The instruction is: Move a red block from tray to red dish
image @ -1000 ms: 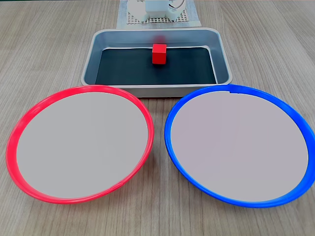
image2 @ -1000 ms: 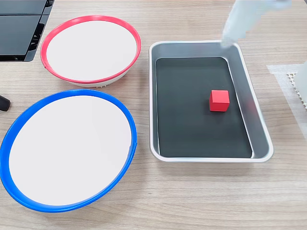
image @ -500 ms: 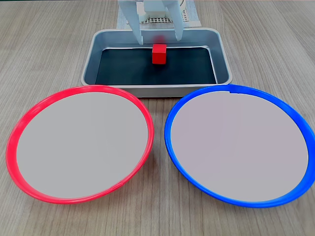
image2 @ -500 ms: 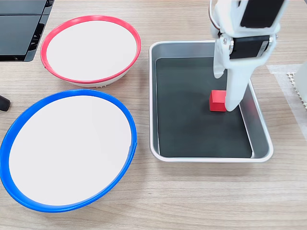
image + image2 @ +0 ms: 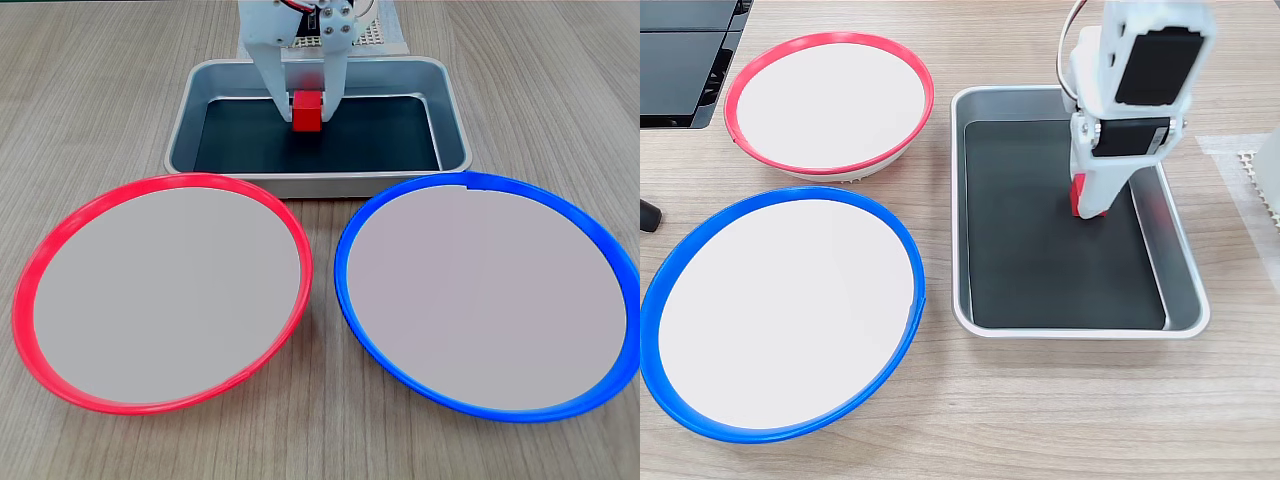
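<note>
- Spreading under everything, the counter (image 5: 560,90) carries the red dish (image 5: 35,265) — well apart from the hand.
- Directly below the hand sits the tray (image 5: 452,125).
- Hand (image 5: 306,108) narrowed around the red block (image 5: 306,112) — a shallow pinch could drop it mid-carry.

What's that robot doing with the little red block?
The white gripper has reached down into the tray and has its two fingers on either side of the red block. The block sits low in the tray, not carried away yet. The red dish and the blue dish wait with nothing in them.
</note>
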You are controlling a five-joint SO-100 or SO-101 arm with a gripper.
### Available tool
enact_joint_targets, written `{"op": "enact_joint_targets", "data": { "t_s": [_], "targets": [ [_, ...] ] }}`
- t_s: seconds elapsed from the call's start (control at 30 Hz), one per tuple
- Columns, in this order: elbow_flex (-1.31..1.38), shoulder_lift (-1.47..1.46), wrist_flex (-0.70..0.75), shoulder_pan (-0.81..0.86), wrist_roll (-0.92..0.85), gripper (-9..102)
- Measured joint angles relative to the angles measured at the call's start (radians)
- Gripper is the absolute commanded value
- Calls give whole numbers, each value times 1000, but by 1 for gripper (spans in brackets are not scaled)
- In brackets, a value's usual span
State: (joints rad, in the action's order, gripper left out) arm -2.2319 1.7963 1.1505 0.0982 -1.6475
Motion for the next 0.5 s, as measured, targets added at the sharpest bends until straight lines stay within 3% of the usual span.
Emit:
{"op": "enact_joint_targets", "data": {
  "t_s": [0.2, 0.5],
  "targets": [
    [41, 135, 34, -58, 206, 0],
    [460, 290, 351, -103, 554, 0]
  ]
}}
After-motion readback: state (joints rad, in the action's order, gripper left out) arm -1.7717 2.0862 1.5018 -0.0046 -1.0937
